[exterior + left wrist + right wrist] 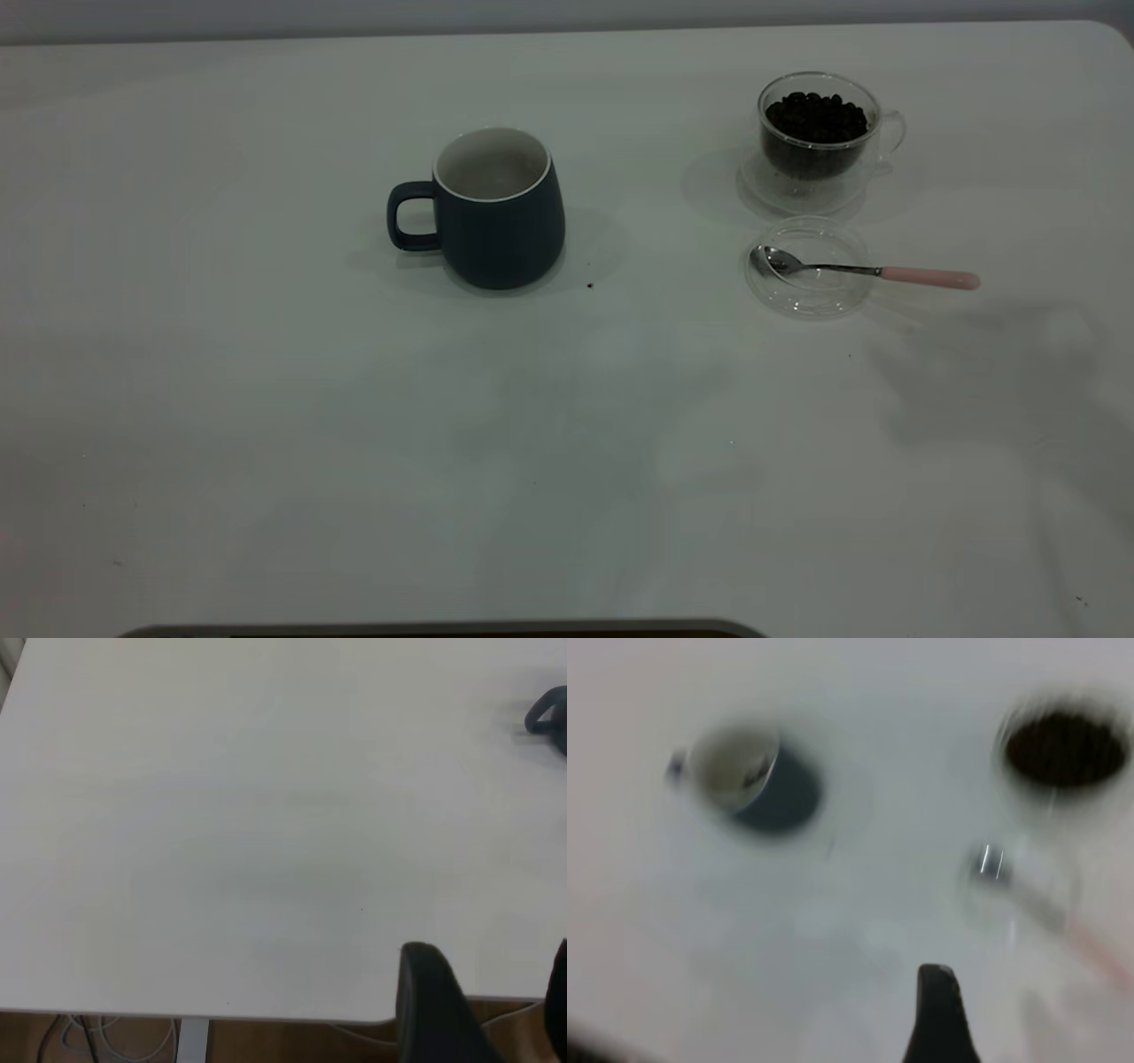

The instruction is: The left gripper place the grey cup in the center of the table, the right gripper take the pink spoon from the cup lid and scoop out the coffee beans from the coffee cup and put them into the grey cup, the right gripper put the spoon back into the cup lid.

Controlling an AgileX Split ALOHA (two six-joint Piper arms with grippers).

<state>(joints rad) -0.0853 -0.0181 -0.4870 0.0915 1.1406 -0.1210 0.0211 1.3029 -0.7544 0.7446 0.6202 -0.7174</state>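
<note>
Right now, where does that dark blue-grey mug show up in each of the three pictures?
Exterior view: the grey cup stands mid-table, handle pointing left.
Left wrist view: only its handle peeks in at the edge.
Right wrist view: blurred, seen from above.
Shared landmark: the white table.

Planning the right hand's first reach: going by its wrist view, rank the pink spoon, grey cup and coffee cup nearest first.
1. Pink spoon, on the cup lid, just ahead of the right hand.
2. Coffee cup and grey cup, farther off on opposite sides: too close to call.
</note>
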